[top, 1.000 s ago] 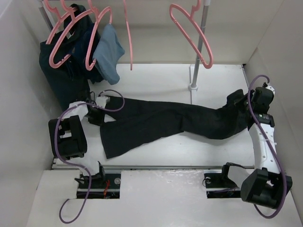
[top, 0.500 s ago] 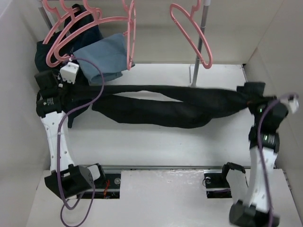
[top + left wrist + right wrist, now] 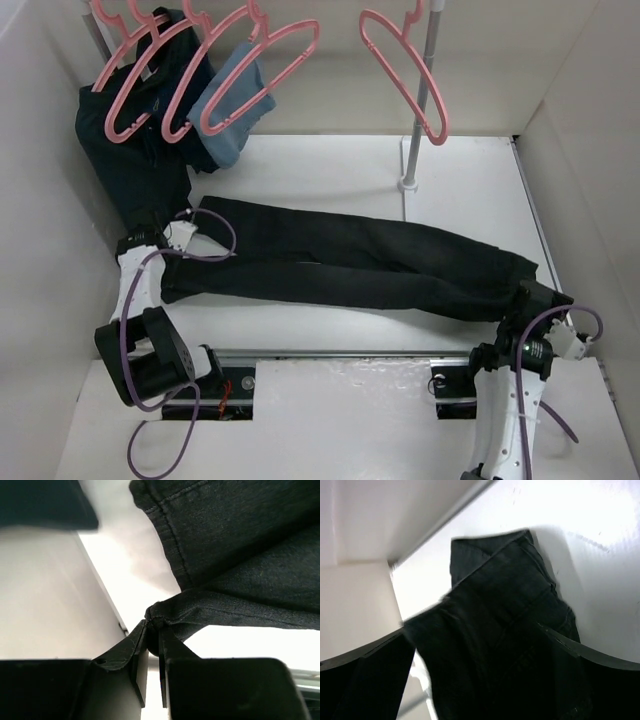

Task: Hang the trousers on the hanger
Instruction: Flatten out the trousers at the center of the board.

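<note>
While the trousers (image 3: 350, 265) lie unhung, well apart from the hanger (image 3: 396, 82), we note left gripper (image 3: 151, 630) pinching them, right gripper (image 3: 475, 635) spread.

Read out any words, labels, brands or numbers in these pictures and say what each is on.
None can be read.
The trousers show plain fabric and stitching, no tag.
The pink hangers show no print.
A small red mark by the left arm's base is too small to read.

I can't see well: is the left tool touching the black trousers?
Touching. The left wrist view shows the left tool pinched shut on a fold of the trousers' edge.
</note>
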